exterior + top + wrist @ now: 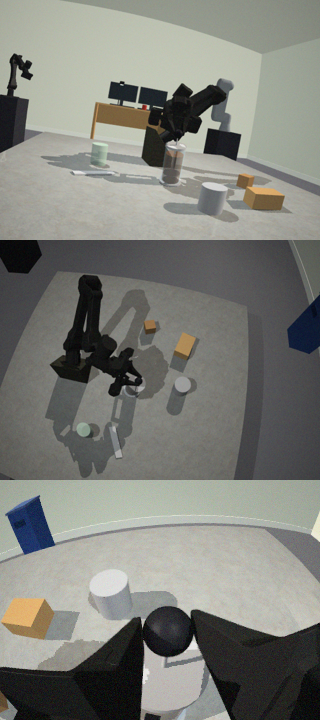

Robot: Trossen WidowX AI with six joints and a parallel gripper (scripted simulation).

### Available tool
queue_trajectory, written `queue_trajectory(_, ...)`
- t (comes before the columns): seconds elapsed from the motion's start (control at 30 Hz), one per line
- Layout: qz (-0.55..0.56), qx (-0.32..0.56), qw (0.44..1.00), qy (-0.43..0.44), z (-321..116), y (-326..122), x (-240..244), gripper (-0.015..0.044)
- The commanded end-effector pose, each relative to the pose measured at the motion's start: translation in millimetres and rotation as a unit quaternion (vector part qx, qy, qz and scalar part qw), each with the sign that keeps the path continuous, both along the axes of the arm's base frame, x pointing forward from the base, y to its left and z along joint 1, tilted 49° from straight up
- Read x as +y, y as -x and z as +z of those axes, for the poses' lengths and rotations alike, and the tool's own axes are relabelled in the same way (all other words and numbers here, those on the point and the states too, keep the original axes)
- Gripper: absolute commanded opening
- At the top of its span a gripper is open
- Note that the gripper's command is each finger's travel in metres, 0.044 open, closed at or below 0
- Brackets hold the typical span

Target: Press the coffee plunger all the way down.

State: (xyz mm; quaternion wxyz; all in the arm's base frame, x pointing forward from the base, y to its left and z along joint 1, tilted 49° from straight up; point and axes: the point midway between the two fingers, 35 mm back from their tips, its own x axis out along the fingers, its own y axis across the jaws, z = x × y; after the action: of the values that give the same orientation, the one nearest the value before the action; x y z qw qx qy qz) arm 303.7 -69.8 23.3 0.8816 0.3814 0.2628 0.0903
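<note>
The coffee press (165,160) (175,682) stands upright on the table; in the top view its base ring (131,396) shows partly under the fingers. Its black ball knob (138,380) (178,133) (168,635) sits between the fingertips. My gripper (137,378) (178,131) (166,620) is shut on the knob, one finger against each side. A short piece of the thin rod (177,141) shows between knob and lid (176,146), so the knob is a little above the lid. Inside the glass, the rod reaches down to a darker zone near the bottom.
A white cylinder (182,384) (212,198) (111,595) and an orange block (185,345) (266,198) (27,617) stand beyond the press from the arm. A smaller orange cube (149,327) (245,181), a pale green cylinder (83,429) (99,154) and a flat white bar (115,442) (93,172) also lie around.
</note>
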Motion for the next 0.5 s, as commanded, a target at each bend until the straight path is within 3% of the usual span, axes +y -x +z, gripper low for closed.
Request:
queue_trajectory(0.0,0.012,0.016,1.000,-0.018,-8.3,3.0,10.1,0.0120)
queue_trajectory(0.47,0.012,0.016,1.000,-0.018,-9.9,2.2,7.3,0.0120)
